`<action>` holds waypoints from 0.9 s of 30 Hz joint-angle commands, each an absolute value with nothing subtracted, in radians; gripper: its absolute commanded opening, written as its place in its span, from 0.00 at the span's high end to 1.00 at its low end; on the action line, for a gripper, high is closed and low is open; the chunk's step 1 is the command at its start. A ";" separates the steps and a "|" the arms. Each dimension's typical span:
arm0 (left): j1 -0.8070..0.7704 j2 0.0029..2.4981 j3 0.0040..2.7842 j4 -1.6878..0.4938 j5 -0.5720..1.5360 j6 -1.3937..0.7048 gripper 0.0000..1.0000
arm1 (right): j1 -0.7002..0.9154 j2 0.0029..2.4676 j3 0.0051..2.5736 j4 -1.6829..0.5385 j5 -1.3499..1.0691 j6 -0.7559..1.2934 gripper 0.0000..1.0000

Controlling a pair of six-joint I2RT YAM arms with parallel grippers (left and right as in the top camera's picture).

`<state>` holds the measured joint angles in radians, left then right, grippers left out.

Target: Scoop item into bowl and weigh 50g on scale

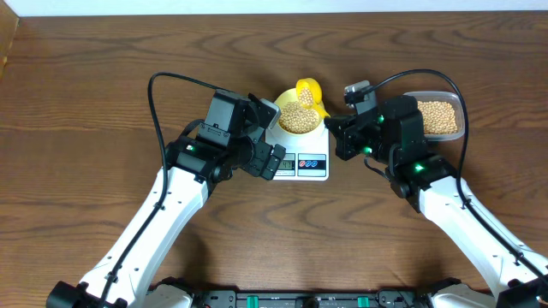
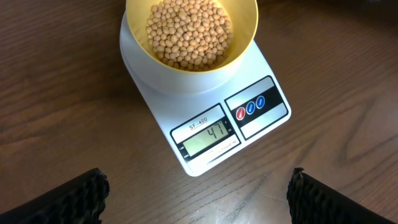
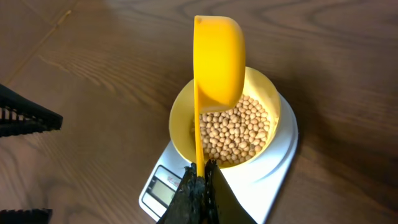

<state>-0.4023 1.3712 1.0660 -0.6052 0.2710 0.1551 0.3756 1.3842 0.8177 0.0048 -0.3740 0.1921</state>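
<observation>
The pale yellow bowl stands on the white scale, partly filled with beige beans. In the left wrist view the beans cover the bowl's bottom, and the scale's display reads 47. My right gripper is shut on the thin handle of a bright yellow scoop. The scoop is tipped on its side above the bowl. My left gripper hangs open over bare table just in front of the scale, holding nothing.
A clear plastic tub with more beans stands at the back right, behind my right arm. The left arm's fingers show at the left edge of the right wrist view. Wooden tabletop surrounds the scale.
</observation>
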 commanded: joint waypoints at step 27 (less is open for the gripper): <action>-0.403 1.377 1.061 -0.608 0.265 0.164 0.06 | 0.382 1.420 0.823 0.035 -0.347 0.006 0.99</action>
<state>-0.4023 1.3712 1.0660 -0.6052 0.2710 0.1551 0.3763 1.4139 0.8177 0.0124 -0.3389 0.0307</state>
